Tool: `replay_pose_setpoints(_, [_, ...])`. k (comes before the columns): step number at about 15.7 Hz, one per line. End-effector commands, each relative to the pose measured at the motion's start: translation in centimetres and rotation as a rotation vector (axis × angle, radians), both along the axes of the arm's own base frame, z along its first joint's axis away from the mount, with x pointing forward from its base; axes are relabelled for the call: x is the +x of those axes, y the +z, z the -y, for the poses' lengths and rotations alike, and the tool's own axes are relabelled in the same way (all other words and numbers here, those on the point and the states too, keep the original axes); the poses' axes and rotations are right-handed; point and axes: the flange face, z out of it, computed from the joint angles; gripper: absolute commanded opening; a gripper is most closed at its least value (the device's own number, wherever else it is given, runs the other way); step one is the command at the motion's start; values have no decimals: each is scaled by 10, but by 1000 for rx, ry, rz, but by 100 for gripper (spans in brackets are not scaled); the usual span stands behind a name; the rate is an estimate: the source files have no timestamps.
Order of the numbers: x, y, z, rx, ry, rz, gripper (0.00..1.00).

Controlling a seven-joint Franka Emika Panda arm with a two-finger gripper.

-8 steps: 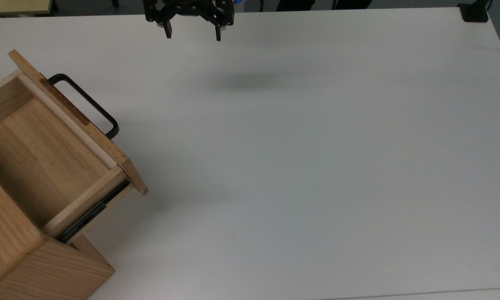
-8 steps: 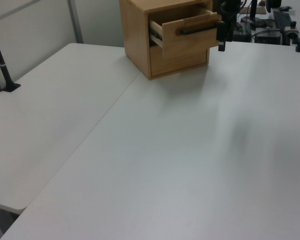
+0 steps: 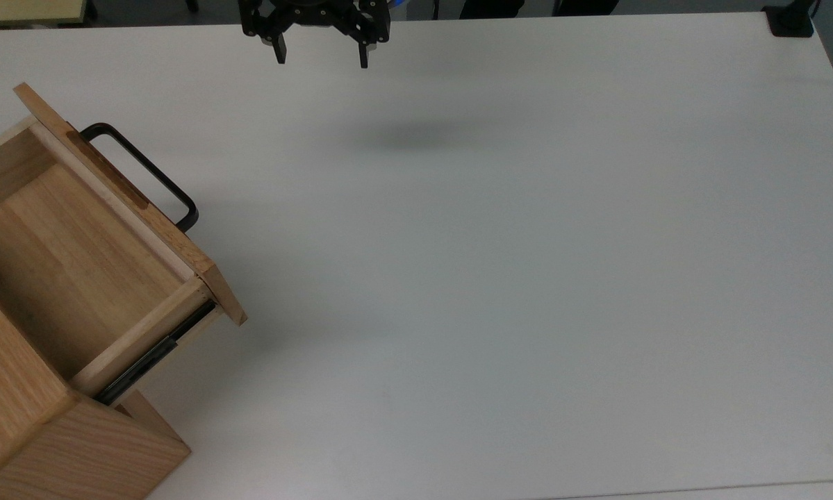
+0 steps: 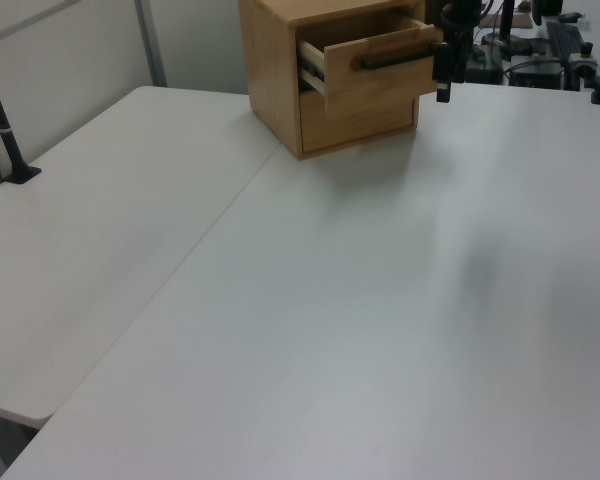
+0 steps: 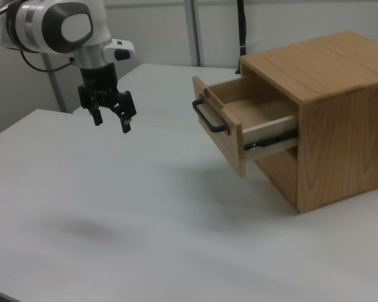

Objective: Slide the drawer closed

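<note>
Your tool (image 3: 320, 59) hangs above the table (image 3: 499, 264) near its far edge in the top view, fingers pointing down and spread apart, with nothing between them. In the right view the tool (image 5: 111, 121) sits clear of the surface, well apart from the cabinet — it touches nothing.

The drawer (image 3: 76, 257) stands pulled out of the cabinet (image 3: 62, 444) at the table's near-left corner in the top view. Its front panel (image 3: 131, 205) faces the open table, and the black handle (image 3: 145, 173) projects from that panel toward the tool's side. A black side rail (image 3: 155, 357) is exposed along the drawer's flank, which confirms it is well extended. The drawer's interior appears empty.

Judgement: the task has not begun in effect — the drawer is fully open. Spread fingers suit a flat push, since no grasp is needed. You will need to bring the tool down to the front panel and press along the rail's line; an off-axis push may skew the drawer or shift the cabinet.
</note>
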Motion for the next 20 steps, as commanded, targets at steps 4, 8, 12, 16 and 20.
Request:
replay_pose_setpoints(4, [-1,4,-3,23,57,-15,51])
replay_pose_setpoints(8, [-1,3,-4,28,78,-18,0])
replay_pose_setpoints(12, [0,2,-5,30,77,-20,0])
replay_pose_setpoints(16, [4,2,2,33,24,4,0])
replay_pose_setpoints(20, [28,-19,22,61,-253,55,0])
